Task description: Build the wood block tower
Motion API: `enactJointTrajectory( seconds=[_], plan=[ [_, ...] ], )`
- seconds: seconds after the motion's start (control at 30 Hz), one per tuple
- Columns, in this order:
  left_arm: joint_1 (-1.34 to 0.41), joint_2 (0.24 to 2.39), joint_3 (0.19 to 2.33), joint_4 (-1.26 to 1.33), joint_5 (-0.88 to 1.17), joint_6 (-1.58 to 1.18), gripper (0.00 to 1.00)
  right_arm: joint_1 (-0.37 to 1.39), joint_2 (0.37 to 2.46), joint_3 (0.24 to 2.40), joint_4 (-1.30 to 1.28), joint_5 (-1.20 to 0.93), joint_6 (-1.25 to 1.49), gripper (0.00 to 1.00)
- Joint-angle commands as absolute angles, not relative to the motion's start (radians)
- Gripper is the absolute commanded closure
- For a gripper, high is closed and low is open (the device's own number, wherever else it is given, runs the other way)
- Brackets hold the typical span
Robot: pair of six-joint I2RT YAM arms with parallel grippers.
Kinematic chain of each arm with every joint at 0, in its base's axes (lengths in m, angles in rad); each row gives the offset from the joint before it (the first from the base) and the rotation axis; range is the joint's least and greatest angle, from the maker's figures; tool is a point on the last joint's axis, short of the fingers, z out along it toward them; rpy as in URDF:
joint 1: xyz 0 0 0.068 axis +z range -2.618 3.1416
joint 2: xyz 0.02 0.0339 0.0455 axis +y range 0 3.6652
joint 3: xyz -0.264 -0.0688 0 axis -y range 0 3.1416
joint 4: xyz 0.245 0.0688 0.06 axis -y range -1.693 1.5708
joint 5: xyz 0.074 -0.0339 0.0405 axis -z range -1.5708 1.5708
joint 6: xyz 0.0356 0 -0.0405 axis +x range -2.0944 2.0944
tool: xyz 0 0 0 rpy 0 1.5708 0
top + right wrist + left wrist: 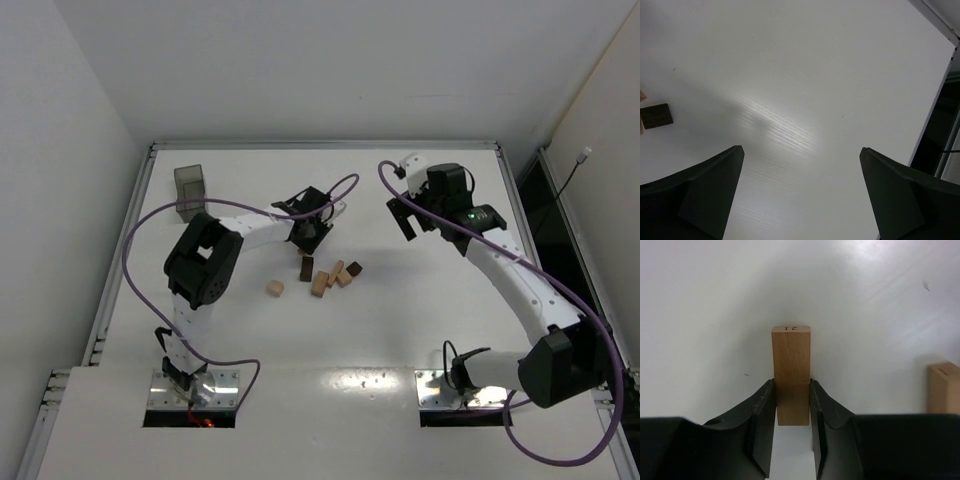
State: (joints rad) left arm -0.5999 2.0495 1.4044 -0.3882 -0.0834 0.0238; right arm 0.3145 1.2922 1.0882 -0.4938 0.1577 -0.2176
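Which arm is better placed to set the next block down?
Left. The left pincer grips a tan bar, close by the loose blocks. The right pincer stands open and empty, farther off.

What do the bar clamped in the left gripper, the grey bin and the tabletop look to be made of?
The bar: light, unfinished-looking wood, matte, with faint grain and a number printed on its end. The bin: probably translucent grey plastic; its walls look smoky rather than solid. The tabletop: smooth white laminate or painted board, slightly glossy, since it carries soft reflections.
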Motion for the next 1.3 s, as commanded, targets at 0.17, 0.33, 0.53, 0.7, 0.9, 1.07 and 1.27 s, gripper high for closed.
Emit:
enactJointTrajectory(
  seconds=[0.17, 0.33, 0.53, 0.7, 0.9, 1.07, 1.27],
  plan=[
    [-0.755, 1.962, 1.243, -0.439, 0.058, -0.040, 1.00, 0.243, 1.239, 1.101, -0.407, 0.225, -0.187, 0.00],
    [-0.819, 1.931, 1.224, -0.448, 0.103, -0.074, 1.00, 0.207, 1.239, 1.111, -0.407, 0.226, -0.178, 0.00],
    [-0.886, 1.885, 1.206, -0.448, 0.114, -0.095, 1.00, 0.176, 1.239, 1.111, -0.417, 0.202, -0.169, 0.00],
    [-0.925, 1.867, 1.206, -0.457, 0.135, -0.106, 1.00, 0.158, 1.239, 1.120, -0.426, 0.192, -0.160, 0.00],
    [-0.992, 1.835, 1.187, -0.457, 0.147, -0.106, 1.00, 0.140, 1.239, 1.120, -0.426, 0.173, -0.160, 0.00],
    [-1.005, 1.815, 1.187, -0.457, 0.112, -0.129, 1.00, 0.140, 1.239, 1.120, -0.436, 0.164, -0.160, 0.00],
    [-0.945, 1.737, 1.216, -0.439, -0.007, -0.198, 1.00, 0.140, 1.249, 1.111, -0.436, 0.155, -0.150, 0.00]
  ],
)
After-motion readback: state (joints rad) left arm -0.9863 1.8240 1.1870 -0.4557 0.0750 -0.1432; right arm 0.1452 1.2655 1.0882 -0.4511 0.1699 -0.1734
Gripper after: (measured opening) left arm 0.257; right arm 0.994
